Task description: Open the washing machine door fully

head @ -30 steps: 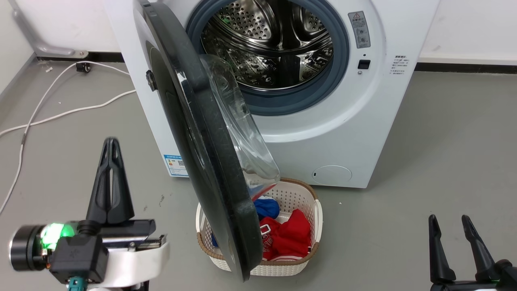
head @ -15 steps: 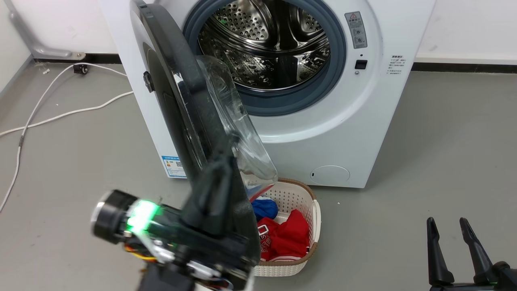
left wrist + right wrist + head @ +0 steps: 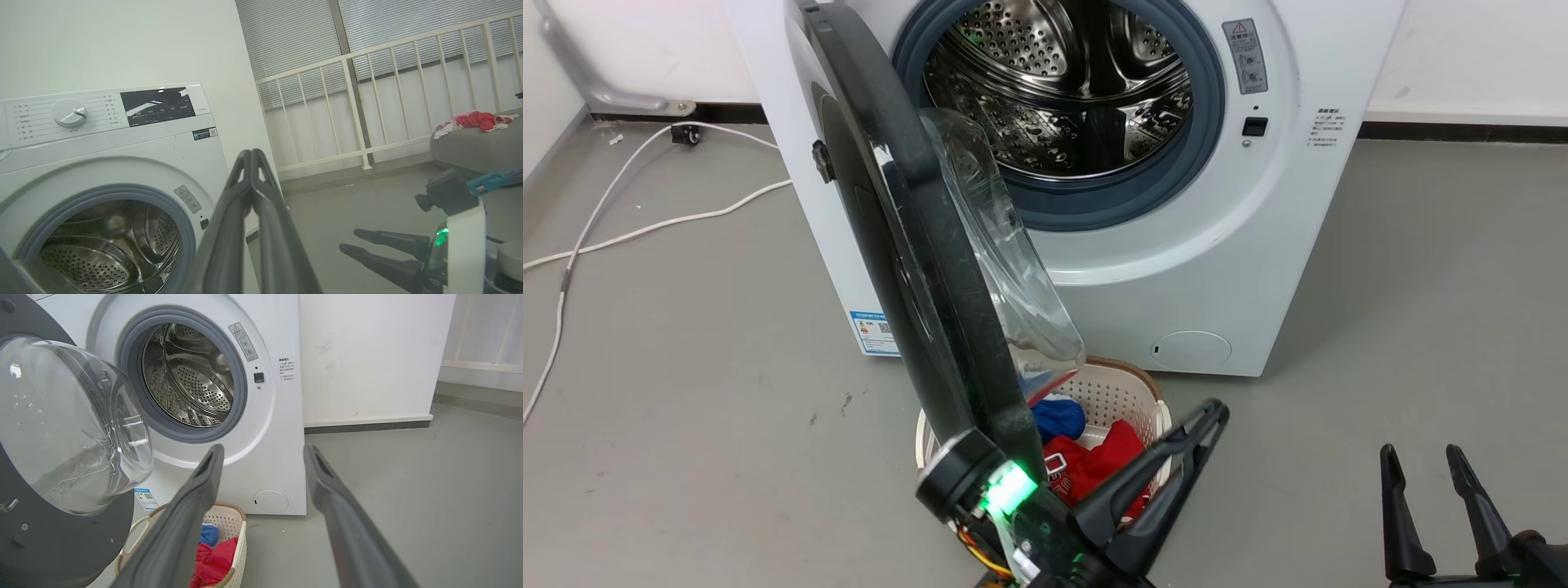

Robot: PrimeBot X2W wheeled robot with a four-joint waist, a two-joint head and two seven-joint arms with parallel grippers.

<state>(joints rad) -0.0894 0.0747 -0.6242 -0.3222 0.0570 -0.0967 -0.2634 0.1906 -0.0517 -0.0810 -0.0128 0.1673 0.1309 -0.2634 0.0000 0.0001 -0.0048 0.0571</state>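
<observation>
The washing machine door (image 3: 915,229) is a large black disc with a clear glass bowl (image 3: 1005,261). It stands about half open, edge-on to the head view, hinged at the machine's left. My left gripper (image 3: 1213,412) is shut and empty. Its wrist sits just under the door's lower edge, with the fingers slanting up-right over the basket on the bowl side. Whether it touches the door I cannot tell. In the left wrist view the left gripper (image 3: 250,153) shows its tips pressed together. My right gripper (image 3: 1419,453) rests open at the lower right, away from the door (image 3: 61,539).
Behind the door lies the steel drum opening (image 3: 1062,90), ringed in grey rubber. A white laundry basket (image 3: 1131,380) with red and blue clothes (image 3: 1094,469) stands on the floor under the door. A white cable (image 3: 645,229) runs across the floor at left. Grey floor lies open on the right.
My left gripper swung from the floor left of the door, passed its lower edge, and now points up-right on the bowl side. The door and right gripper have barely moved.
</observation>
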